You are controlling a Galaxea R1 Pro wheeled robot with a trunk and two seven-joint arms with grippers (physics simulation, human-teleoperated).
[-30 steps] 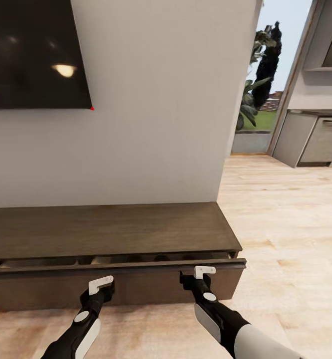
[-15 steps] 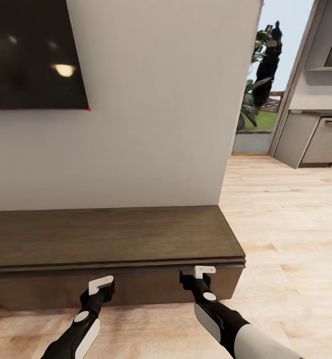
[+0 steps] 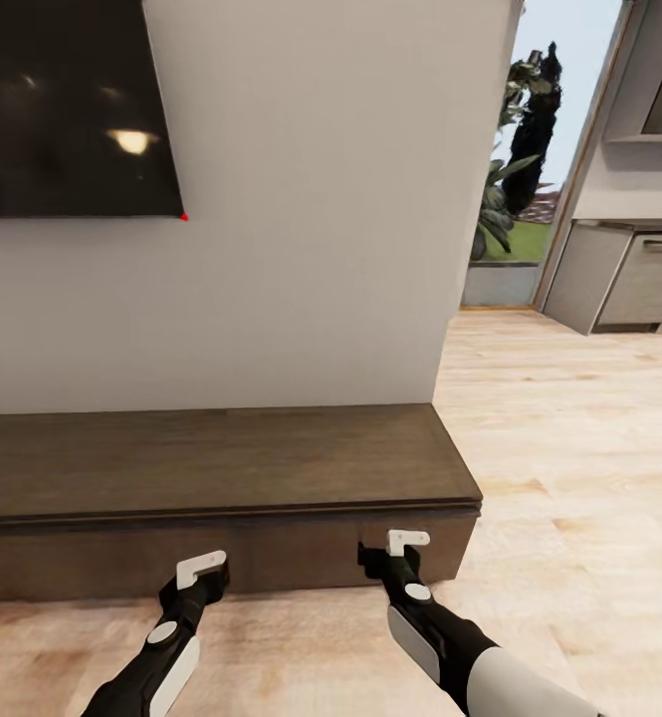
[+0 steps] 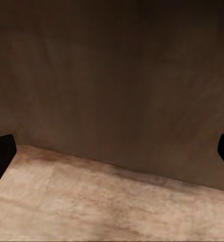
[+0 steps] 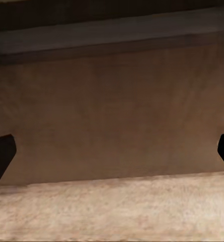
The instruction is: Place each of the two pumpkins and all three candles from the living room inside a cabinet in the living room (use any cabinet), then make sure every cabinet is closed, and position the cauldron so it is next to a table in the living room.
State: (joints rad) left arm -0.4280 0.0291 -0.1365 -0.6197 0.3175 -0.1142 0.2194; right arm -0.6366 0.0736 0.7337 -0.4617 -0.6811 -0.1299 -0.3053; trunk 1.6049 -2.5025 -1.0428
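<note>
1. The left tool (image 3: 203, 570) hangs low in front of the cabinet (image 3: 221, 468), close to its dark front; in the left wrist view its two fingers sit at the far sides of the picture, so it is spread wide and holds nothing

2. The right tool (image 3: 407, 544) is just as low, close to the front near the cabinet's right end; the right wrist view shows its fingers wide apart and empty too

3. The drawer fronts look flush with the cabinet body, with no gap under the top edge, so I judge it closed; pumpkins and candles cannot be seen, and whether they lie inside cannot be told from here

4. Beyond the cabinet stands a pale wall (image 3: 311, 199) with a dark screen (image 3: 67, 105) near its upper left, and wooden floor (image 3: 569, 428) runs off past the right end toward grey kitchen units (image 3: 629, 279)

5. Risks, as I judge them:
   - both tools sit so near the front that turning the base could scrape or knock them against it
   - the fronts have no handles, so a brush from a fingertip could nudge a drawer open again
   - driving off toward the cauldron with arms this low could catch the cabinet's right corner
</note>
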